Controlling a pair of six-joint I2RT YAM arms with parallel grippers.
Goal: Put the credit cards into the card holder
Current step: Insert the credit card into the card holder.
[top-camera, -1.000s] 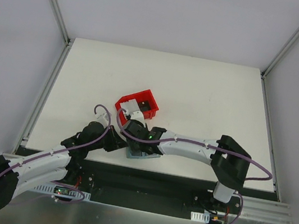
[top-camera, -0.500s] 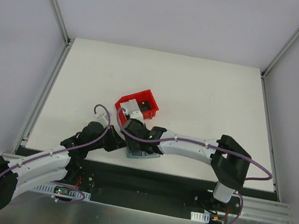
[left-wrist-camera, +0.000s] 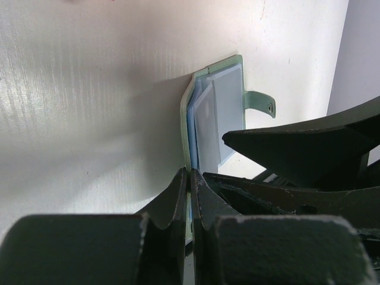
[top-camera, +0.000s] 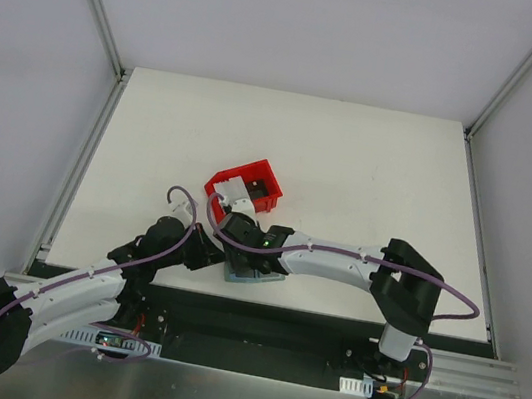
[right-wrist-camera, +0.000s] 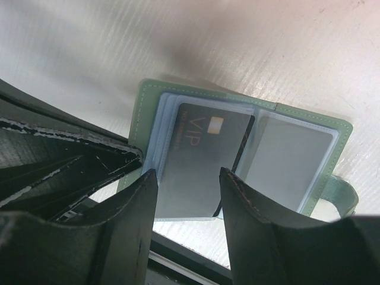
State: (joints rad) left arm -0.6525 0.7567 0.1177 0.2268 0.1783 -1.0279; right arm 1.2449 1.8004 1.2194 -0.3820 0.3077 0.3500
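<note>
The card holder (right-wrist-camera: 148, 95) lies open near the table's front edge, grey-green outside with blue-grey pockets. A dark credit card (right-wrist-camera: 202, 157) marked VIP sits in its left pocket. My right gripper (right-wrist-camera: 189, 178) hovers over that card, open, one finger at each long side and neither gripping it. My left gripper (left-wrist-camera: 190, 175) is shut on the left edge of the card holder (left-wrist-camera: 217, 113). From above, the card holder (top-camera: 261, 278) peeks out beneath the right gripper (top-camera: 247, 255), with the left gripper (top-camera: 221, 254) beside it. More credit cards (top-camera: 238, 191) lie in the red bin.
The red bin (top-camera: 268, 174) stands just behind the two grippers. The holder's snap strap (left-wrist-camera: 262, 103) sticks out on its right side. The black front rail (top-camera: 307, 323) runs right in front of the holder's near edge. Both arms crowd together over the holder.
The right arm's elbow has drifted slightly left. The left gripper and the card holder have not moved.
</note>
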